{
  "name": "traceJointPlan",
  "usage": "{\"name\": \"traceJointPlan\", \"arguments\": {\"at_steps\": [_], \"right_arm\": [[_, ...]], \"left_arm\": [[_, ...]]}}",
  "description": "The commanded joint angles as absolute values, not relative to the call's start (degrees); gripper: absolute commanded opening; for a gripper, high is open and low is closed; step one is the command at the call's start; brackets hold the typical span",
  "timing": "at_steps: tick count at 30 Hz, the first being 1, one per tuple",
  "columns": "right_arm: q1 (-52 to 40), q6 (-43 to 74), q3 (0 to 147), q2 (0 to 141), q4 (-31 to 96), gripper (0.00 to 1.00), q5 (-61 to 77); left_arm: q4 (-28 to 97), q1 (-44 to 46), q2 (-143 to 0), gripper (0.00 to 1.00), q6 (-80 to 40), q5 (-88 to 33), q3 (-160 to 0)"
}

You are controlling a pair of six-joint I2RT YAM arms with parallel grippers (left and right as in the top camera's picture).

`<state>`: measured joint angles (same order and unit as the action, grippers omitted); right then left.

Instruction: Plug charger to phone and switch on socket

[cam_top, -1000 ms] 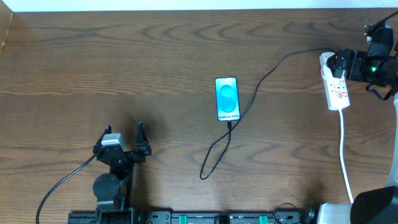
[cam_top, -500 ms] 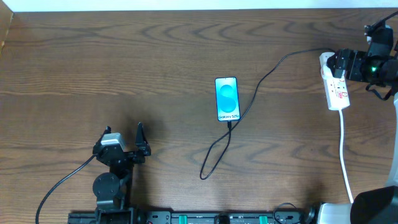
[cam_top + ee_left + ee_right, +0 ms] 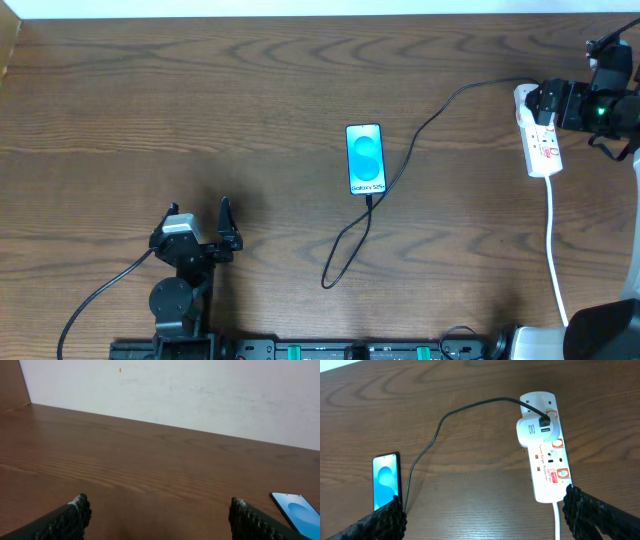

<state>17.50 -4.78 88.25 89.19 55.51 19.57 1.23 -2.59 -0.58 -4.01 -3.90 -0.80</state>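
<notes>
The phone (image 3: pixel 365 158) lies flat mid-table with its blue screen lit; it also shows as the phone (image 3: pixel 386 480) and at the edge of the left wrist view as the phone (image 3: pixel 299 510). The charger (image 3: pixel 425 125) is a thin black cable. It leaves a white plug (image 3: pixel 532 430) in the socket (image 3: pixel 541 145), loops near the front, and its tip meets the phone's near end. My right gripper (image 3: pixel 553 103) hovers open above the socket (image 3: pixel 547 455). My left gripper (image 3: pixel 198 218) stands open at front left, holding nothing.
The socket's white cord (image 3: pixel 553 240) runs toward the front right, near the right arm's base. A pale wall (image 3: pixel 175 390) borders the far table edge. The left arm's black cable (image 3: pixel 95 295) trails off at front left.
</notes>
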Motion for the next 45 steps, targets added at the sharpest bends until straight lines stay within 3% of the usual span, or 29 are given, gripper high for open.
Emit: {"name": "traceJointPlan", "arguments": {"at_steps": [1,16,27,35,45], "right_arm": [[17.19,-4.32,89.19,88.64,55.57,0.99,19.59],[17.19,-4.36,89.19,88.77,55.51,0.99,19.55],[16.95,-4.73,87.44,88.01,48.38,0.99,18.83],[12.88,-4.71,69.97,78.48,26.65,0.99,19.00],[8.60,-0.69,36.40,60.20,-14.81,0.99,18.96]], "left_arm": [[3.79,-2.83,-0.27,0.89,-3.22,-4.45,-0.23],[3.79,-2.83,-0.27,0.90,-3.22,-4.45,-0.23],[3.79,-2.83,-0.27,0.89,-3.22,-4.45,-0.23],[3.79,-2.83,-0.27,0.90,-3.22,-4.45,-0.23],[3.79,-2.83,-0.27,0.90,-3.22,-4.45,-0.23]]}}
